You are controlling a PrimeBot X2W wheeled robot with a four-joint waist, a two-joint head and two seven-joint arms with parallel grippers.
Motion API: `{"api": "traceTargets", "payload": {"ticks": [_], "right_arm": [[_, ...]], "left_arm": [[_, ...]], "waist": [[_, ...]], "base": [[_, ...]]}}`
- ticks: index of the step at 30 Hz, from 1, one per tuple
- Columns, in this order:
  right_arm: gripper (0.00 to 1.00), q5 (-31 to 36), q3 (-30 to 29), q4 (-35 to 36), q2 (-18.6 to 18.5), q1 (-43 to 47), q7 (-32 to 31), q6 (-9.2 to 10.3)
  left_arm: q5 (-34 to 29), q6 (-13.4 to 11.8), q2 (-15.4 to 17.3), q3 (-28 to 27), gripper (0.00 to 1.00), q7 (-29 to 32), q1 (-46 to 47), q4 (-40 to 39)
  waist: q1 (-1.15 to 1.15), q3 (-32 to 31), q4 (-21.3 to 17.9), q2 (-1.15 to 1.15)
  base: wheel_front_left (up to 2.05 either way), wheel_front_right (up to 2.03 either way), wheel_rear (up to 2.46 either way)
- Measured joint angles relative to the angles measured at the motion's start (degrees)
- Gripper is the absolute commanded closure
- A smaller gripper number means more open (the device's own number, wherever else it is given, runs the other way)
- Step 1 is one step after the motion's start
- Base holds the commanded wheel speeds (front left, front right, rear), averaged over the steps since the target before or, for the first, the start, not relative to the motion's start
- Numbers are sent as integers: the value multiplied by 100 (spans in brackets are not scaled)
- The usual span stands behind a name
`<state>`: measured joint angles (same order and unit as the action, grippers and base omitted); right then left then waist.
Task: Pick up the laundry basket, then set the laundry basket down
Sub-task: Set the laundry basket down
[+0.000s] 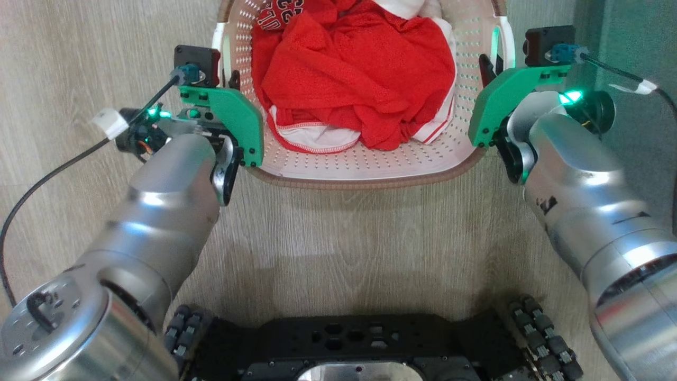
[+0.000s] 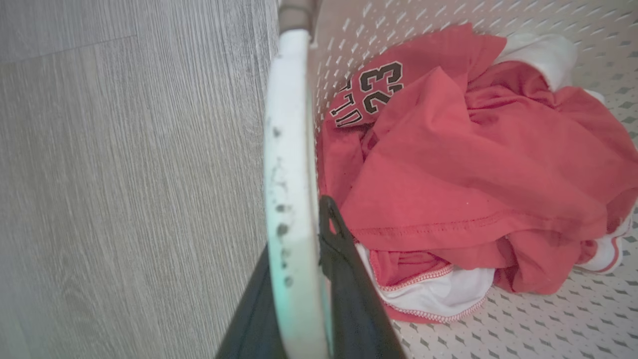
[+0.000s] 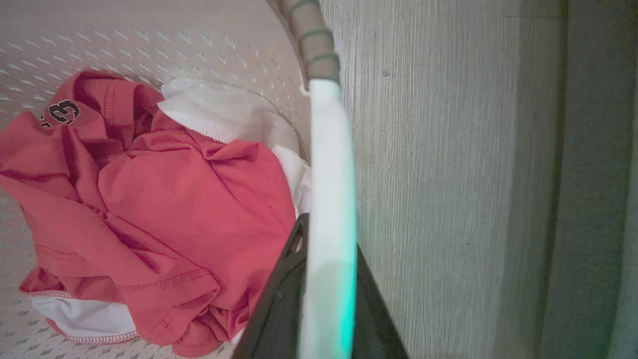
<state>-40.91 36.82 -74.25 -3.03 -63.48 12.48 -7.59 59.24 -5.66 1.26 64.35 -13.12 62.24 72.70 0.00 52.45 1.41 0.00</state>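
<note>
The laundry basket (image 1: pixel 365 168) is straight in front of the robot, between its two arms, over a wooden floor (image 1: pixel 338 238). Whether it rests on the floor or hangs a little above it, I cannot tell. Its cream wall is full of small holes and its near rim is brown.

Inside lies a crumpled red jersey (image 1: pixel 354 69) with the number 23 printed in black, and a white garment with red edging (image 1: pixel 317 138) comes out from under it at the near side.

The left pincer (image 1: pixel 231 79) is closed on the basket's white left handle (image 2: pixel 289 124) – in the left wrist view one dark finger (image 2: pixel 344 279) is inside the basket against the handle, and the other is outside it. The right pincer (image 1: pixel 489 66) grips the white right handle (image 3: pixel 329 149) in the same way, with one finger on each side of the bar.

Green light shines at both wrists and tints the handles a little. At the bottom of the head view is the robot's black wheeled base (image 1: pixel 359 338), apart from the basket.
</note>
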Motion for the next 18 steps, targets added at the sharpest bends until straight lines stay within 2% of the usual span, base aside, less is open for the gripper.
{"api": "traceTargets", "payload": {"ticks": [1,3,5,6,7,8,9,11,12,13,18], "right_arm": [[93,0,10,-1,0,-10,0,0],[91,0,33,-5,-1,-39,0,0],[89,0,60,-1,-2,-86,10,0],[87,0,75,2,-5,-102,24,0],[84,0,90,3,-11,-108,24,0],[79,-7,104,1,-18,-108,24,0],[71,-29,118,-2,-30,-108,24,0],[54,-80,145,-9,-68,-108,24,0],[13,-102,164,-9,-78,-108,24,0],[0,-120,180,-9,-79,-108,25,0],[0,-226,240,-9,-79,-107,41,0]], "left_arm": [[15,0,0,1,100,0,0,0],[53,-20,0,2,73,0,0,-2],[97,-49,2,3,68,62,-1,-3],[109,-51,3,8,60,70,-7,-4],[122,-70,4,8,43,70,-8,-4],[136,-94,9,9,35,70,-6,-3],[136,-94,16,10,20,69,-7,-2],[136,-100,19,14,0,66,-7,-1],[136,-105,19,15,0,51,-7,-1],[136,-133,19,18,0,45,-6,0],[137,-145,20,25,0,-7,-7,13]], "waist": [[0,1,-1,0],[0,2,-2,0],[0,1,-3,0],[0,0,-4,0],[0,-1,-4,0],[0,-3,-4,0],[0,-4,-5,0],[0,-10,-7,0],[0,-17,-9,0],[0,-26,-12,0],[0,-112,-30,0]], "base": [[0,0,0],[0,0,0],[0,0,0],[0,0,0],[0,0,0],[0,0,0],[0,0,0],[0,0,0],[0,0,0],[0,0,0],[0,0,0]]}}
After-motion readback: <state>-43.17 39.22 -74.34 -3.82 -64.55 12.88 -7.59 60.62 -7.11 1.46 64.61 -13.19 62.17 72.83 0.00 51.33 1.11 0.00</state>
